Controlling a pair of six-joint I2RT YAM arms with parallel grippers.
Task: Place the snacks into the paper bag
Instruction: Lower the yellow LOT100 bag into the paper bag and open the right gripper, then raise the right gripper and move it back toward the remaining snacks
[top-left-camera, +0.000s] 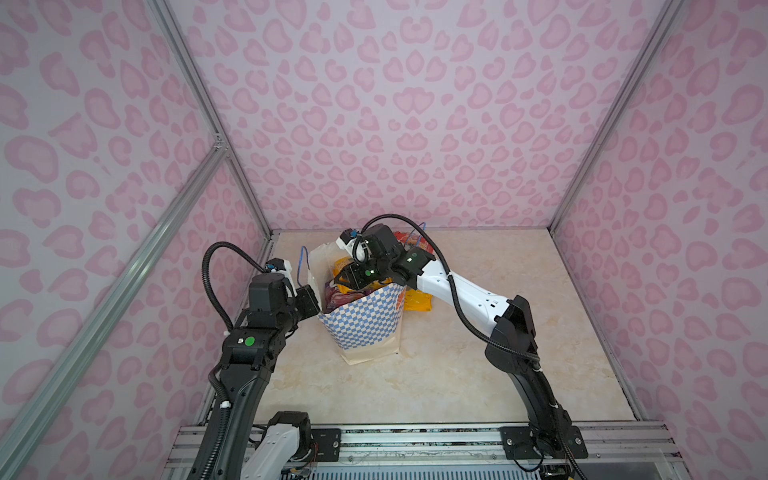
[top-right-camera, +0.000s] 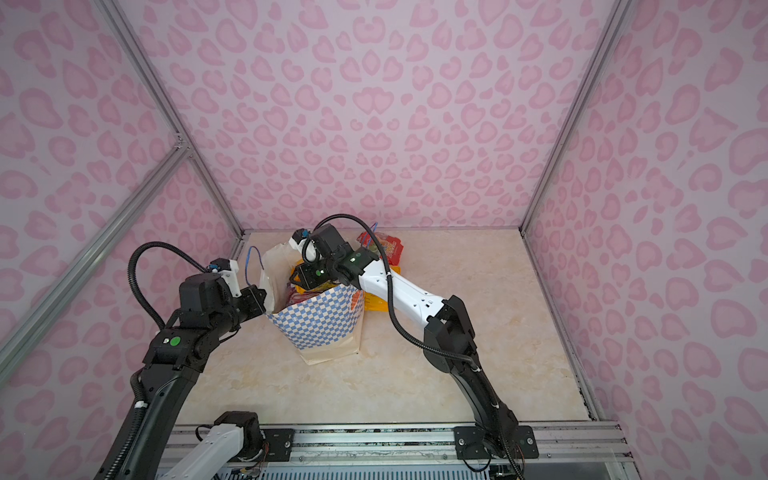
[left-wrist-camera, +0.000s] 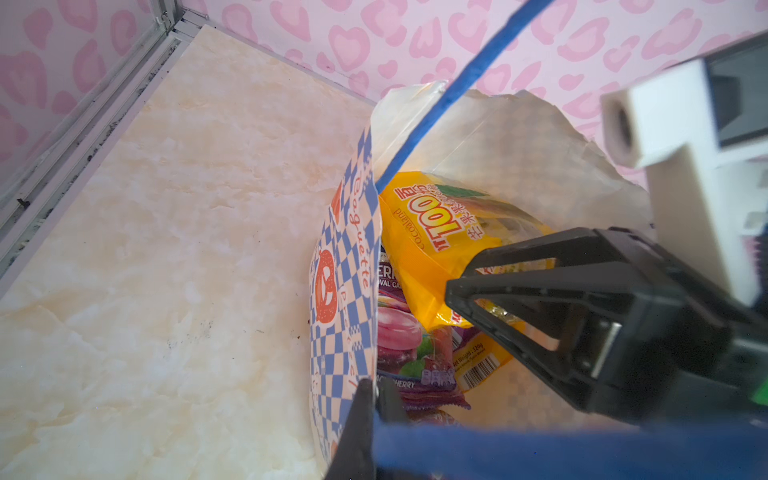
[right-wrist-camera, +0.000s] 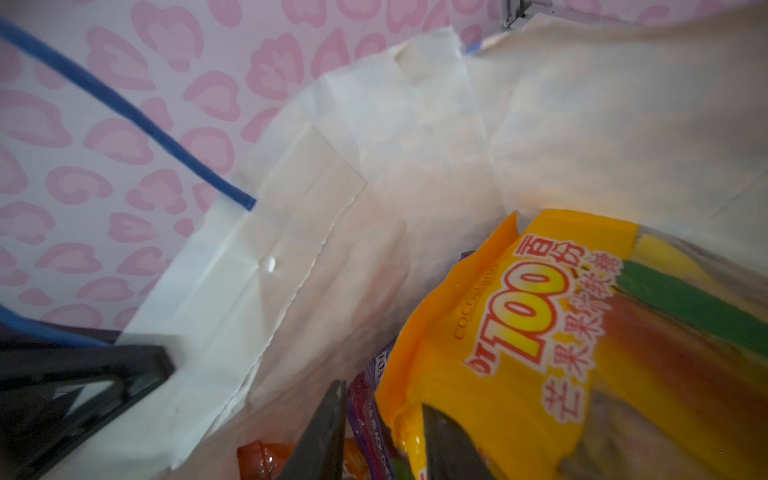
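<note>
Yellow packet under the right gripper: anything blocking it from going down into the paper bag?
Nothing visible. The yellow packet already lies inside the paper bag, on a purple packet. The left gripper pinches the rim, holding the mouth open; the right gripper is open at its edge.

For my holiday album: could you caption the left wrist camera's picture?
The left gripper pinches the paper bag rim while the right gripper hovers open over a yellow snack packet inside.

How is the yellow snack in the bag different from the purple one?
The yellow packet lies on top; the purple packet is partly covered by it. The yellow packet shows a big "100", the purple packet reads "CHERRY". Both are glossy and sit inside the paper bag.
</note>
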